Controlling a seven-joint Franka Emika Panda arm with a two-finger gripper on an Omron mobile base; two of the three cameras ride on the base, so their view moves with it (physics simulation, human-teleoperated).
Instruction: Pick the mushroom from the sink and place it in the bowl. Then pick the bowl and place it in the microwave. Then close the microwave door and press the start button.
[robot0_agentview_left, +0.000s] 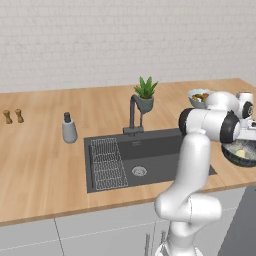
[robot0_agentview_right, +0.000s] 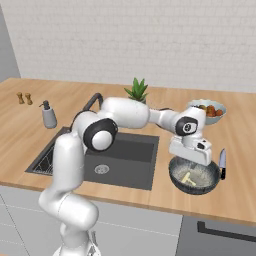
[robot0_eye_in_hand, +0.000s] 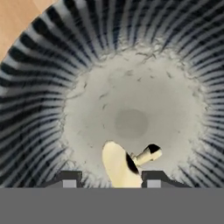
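Note:
The dark ribbed bowl (robot0_agentview_right: 206, 176) stands on the counter right of the sink (robot0_agentview_right: 125, 160). My gripper (robot0_agentview_right: 191, 161) hangs straight above it, jaws open. The hand view looks down into the bowl (robot0_eye_in_hand: 131, 87), where the pale mushroom (robot0_eye_in_hand: 118, 164) lies on its side on the flecked floor, between and below my fingertips (robot0_eye_in_hand: 70, 179), with a gap to each. The mushroom (robot0_agentview_right: 187, 177) also shows as a pale speck in the right base view. In the left base view the bowl (robot0_agentview_left: 230, 156) sits at the right edge, partly behind my arm. The microwave and its door are out of view.
A pale bowl of colourful food (robot0_agentview_right: 207, 110) stands behind the dark bowl, and a knife (robot0_agentview_right: 222, 162) lies just right of it. A potted plant (robot0_agentview_left: 145, 95) and faucet (robot0_agentview_left: 134, 112) sit behind the sink (robot0_agentview_left: 160, 160); a soap dispenser (robot0_agentview_left: 69, 128) and two shakers (robot0_agentview_left: 13, 116) stand left.

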